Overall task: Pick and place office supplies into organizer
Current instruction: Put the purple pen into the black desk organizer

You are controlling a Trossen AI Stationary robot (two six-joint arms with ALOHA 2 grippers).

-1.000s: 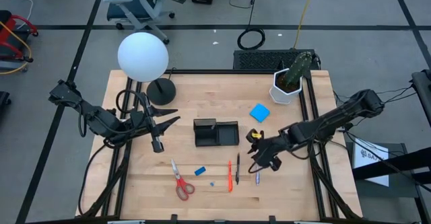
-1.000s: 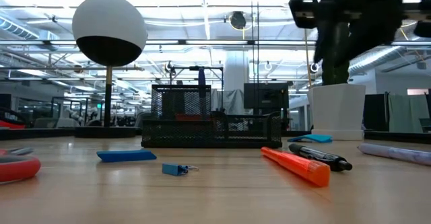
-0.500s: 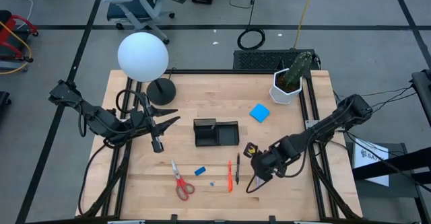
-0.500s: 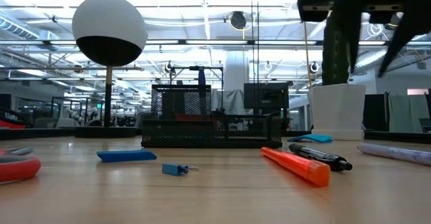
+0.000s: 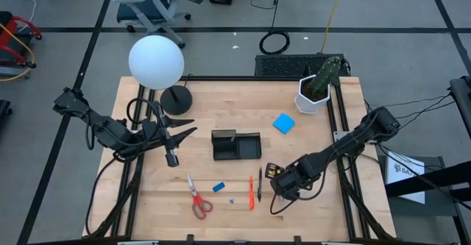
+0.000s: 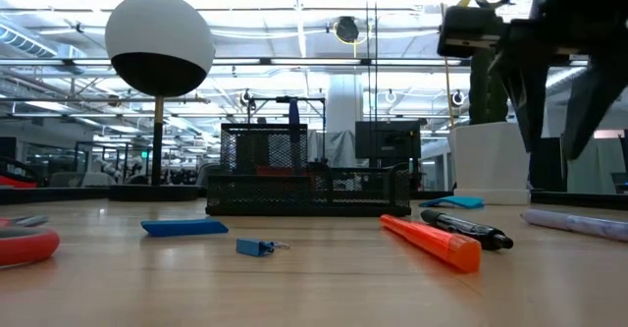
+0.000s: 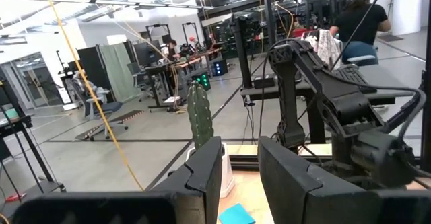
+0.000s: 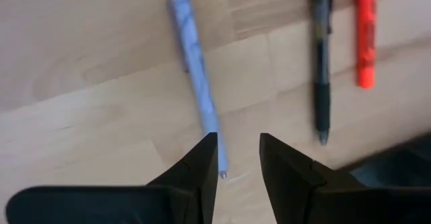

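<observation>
**Over the pale pen: right pincer empty, narrowly parted**

At five o'clock from the organizer (image 5: 237,146), read from above with twelve at the cactus edge of the worktop (image 5: 221,98): right pincer (image 5: 278,182), hanging clear of the wood, fingers (image 8: 202,163) parted by a narrow gap, nothing between them. Directly beneath it, in the right wrist view, a pale blue marbled pen (image 8: 197,83), flat on the worktop and untouched.

Just at nine o'clock of that pincer: black pen (image 5: 259,185) and red pen (image 5: 251,192), side by side, roughly parallel, close but apart, both outside the organizer. Further toward nine o'clock: small blue eraser block (image 5: 218,187), a tiny blue item (image 5: 231,199), then red-handled scissors (image 5: 197,199), at seven o'clock from the organizer. Blue square note pad (image 5: 283,123) at two o'clock from the organizer, near the white potted cactus (image 5: 318,87). Organizer itself near mid-worktop.

Left pincer (image 5: 188,126) waiting at nine o'clock from the organizer, off the wood, pointing toward it, fingers narrowly apart and holding nothing. White globe lamp (image 5: 156,61) at eleven o'clock from the organizer, beside the left arm.
</observation>
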